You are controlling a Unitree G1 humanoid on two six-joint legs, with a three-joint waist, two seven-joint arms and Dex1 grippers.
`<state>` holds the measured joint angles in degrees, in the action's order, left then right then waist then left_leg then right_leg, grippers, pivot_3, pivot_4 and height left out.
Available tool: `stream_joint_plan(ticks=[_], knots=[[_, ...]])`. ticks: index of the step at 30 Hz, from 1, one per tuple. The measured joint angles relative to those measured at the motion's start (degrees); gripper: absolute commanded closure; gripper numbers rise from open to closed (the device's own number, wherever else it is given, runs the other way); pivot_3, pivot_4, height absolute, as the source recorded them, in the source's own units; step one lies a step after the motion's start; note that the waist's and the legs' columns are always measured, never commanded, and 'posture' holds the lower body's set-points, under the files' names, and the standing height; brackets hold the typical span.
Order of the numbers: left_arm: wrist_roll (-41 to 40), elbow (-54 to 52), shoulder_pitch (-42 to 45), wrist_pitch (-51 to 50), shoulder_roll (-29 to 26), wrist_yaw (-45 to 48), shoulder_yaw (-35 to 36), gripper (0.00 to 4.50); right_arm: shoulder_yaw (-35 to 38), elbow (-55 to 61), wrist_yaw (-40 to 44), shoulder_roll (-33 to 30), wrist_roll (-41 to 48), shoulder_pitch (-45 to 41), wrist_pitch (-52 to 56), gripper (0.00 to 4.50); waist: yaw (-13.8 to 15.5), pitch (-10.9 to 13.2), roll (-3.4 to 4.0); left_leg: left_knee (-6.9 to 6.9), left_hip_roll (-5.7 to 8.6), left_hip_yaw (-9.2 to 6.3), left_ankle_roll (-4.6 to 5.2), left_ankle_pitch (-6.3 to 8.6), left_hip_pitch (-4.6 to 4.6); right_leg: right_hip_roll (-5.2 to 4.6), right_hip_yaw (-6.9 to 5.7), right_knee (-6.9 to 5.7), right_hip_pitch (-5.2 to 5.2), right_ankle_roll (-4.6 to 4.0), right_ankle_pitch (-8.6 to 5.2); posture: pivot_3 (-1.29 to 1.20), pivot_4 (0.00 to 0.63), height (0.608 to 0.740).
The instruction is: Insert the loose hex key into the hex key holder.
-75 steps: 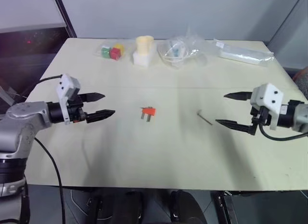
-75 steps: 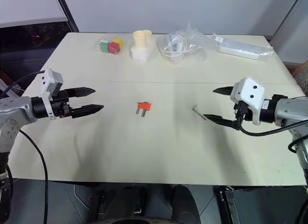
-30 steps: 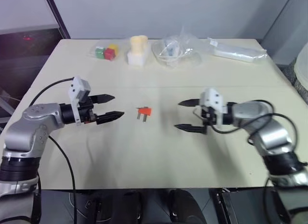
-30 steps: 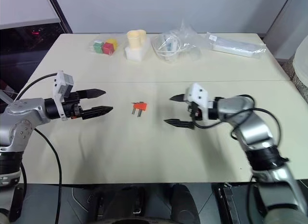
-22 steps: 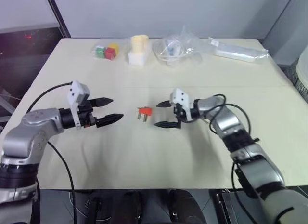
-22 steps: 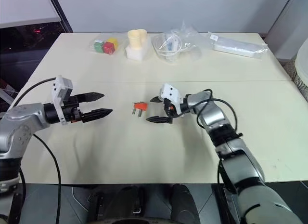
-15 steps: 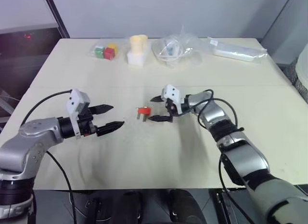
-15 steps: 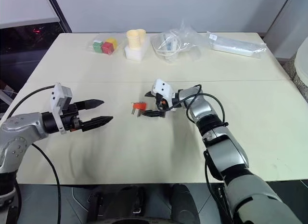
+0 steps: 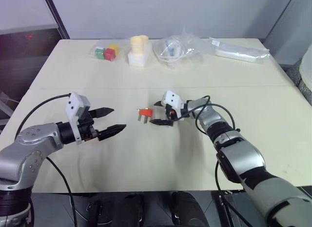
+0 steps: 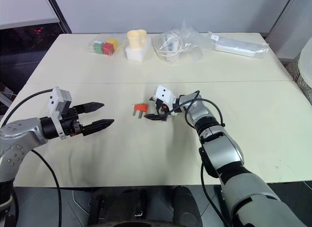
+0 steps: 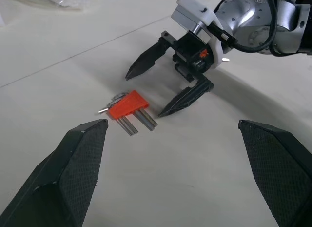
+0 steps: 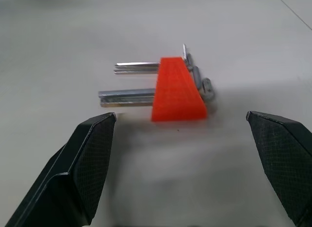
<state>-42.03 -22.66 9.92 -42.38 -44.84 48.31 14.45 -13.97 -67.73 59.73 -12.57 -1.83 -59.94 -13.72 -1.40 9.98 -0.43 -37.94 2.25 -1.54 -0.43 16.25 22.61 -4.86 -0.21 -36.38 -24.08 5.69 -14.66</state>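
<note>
The hex key holder [image 9: 145, 112] is a small orange-red block with short grey keys sticking out, lying flat mid-table. My right gripper [image 9: 155, 113] is open just to its right, one finger either side of the block's end without touching it. The right wrist view looks straight at the hex key holder [image 12: 176, 90], centred between the two fingers. My left gripper [image 9: 119, 118] hangs open and empty to the left of the block, a short gap away, pointing at it. The loose hex key is hidden.
At the table's far edge stand coloured blocks [image 9: 107, 52], cream cups in a white base [image 9: 140, 50], a crumpled clear plastic bag [image 9: 178, 47] and a flat white packet [image 9: 239, 47]. The near edge of the table [image 9: 146, 185] lies below both arms.
My right gripper has swung left across the table and come down to the holder. My left gripper has moved slightly closer to the holder. Both stay open.
</note>
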Motion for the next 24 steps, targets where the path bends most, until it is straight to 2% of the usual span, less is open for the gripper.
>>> stream_joint_plan(ticks=[24], knots=[[-0.75, -1.18, -0.25, 0.00, -0.25, -2.54, 0.48, 0.02, 1.93, -3.60, -1.53, 3.62, -3.64, -1.92, -1.51, 0.02, -1.19, 0.00, 0.00, 0.02, 0.00, 0.00, -0.08, -0.05, -0.03, 0.00, 0.04, -0.38, -0.19, 0.00, 0.00, 0.00, 0.150, 0.740]])
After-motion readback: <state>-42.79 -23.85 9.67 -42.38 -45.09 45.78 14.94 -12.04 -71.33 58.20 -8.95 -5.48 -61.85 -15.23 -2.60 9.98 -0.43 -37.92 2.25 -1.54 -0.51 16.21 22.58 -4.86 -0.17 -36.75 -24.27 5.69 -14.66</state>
